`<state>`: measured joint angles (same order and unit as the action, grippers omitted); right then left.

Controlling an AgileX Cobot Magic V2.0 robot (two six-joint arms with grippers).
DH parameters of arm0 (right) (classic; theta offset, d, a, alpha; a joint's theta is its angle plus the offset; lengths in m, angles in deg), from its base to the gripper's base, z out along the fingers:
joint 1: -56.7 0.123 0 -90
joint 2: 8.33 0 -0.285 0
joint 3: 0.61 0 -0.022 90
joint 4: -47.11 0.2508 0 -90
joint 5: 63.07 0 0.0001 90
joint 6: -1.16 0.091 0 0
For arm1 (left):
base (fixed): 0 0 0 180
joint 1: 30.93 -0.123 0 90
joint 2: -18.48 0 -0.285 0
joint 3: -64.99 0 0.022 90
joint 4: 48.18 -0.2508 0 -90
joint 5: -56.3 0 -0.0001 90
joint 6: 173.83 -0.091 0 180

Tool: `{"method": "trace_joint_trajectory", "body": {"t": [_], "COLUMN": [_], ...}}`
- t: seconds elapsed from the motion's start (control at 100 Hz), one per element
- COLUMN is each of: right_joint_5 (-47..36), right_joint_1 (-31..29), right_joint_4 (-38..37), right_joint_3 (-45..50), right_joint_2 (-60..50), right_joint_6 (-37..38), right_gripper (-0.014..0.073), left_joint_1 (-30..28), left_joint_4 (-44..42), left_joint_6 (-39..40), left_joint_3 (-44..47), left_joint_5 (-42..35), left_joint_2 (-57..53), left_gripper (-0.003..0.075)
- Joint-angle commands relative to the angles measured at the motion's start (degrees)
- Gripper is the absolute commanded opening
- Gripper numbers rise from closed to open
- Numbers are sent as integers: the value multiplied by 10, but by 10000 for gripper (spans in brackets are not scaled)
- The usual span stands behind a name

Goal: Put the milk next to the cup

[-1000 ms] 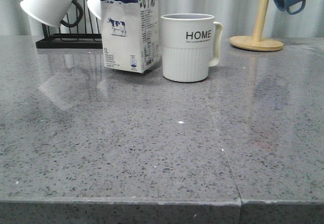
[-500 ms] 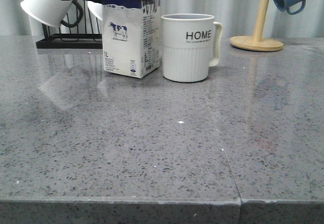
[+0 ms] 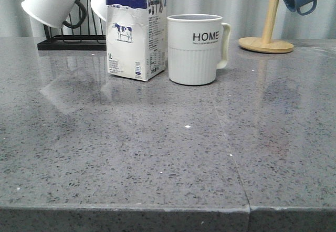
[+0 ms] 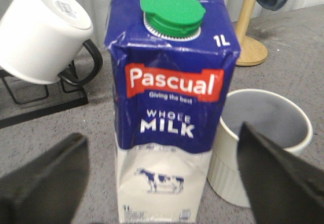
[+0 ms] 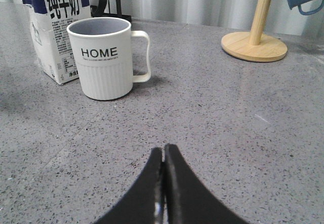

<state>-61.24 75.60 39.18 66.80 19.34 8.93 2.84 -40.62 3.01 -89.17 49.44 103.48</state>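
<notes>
Jaws wide, milk [image 3: 135, 30] beside cup [image 3: 195, 49]

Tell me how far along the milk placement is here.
Done: the milk stands upright on the counter right beside the cup. In hand: nothing; the left hand is open, fingers clear of the carton, and the right hand is shut, empty. Left: apparently nothing beyond retreating.
</notes>
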Motion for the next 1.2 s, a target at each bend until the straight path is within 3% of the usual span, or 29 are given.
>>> {"method": "trace_joint_trajectory", "body": {"t": [0.0, 0.18, 0.35, 0.71, 1.1, 1.19], "right_joint_5": [-40, -40, -40, -40, -40, -40], "right_joint_1": [0, 0, 0, 0, 0, 0], "right_joint_4": [-2, -2, -2, -2, -2, -2], "right_joint_3": [-14, -13, -13, -13, -13, -13], "right_joint_2": [1, 1, 1, 1, 1, 1], "right_joint_6": [-1, -1, -1, -1, -1, -1], "right_gripper": [-68, -68, -68, -68, -68, -68], "left_joint_1": [-8, -41, -85, -195, -230, -230], "left_joint_4": [-2, -2, -2, -26, -28, -62], "left_joint_6": [2, 2, 2, 2, 2, 2], "left_joint_3": [9, 72, 133, 240, 338, 352], "left_joint_5": [-35, -35, -26, 94, 180, 204], "left_joint_2": [-53, -127, -206, -392, -600, -633], "left_gripper": [356, -23, -20, -20, -20, -20]}}
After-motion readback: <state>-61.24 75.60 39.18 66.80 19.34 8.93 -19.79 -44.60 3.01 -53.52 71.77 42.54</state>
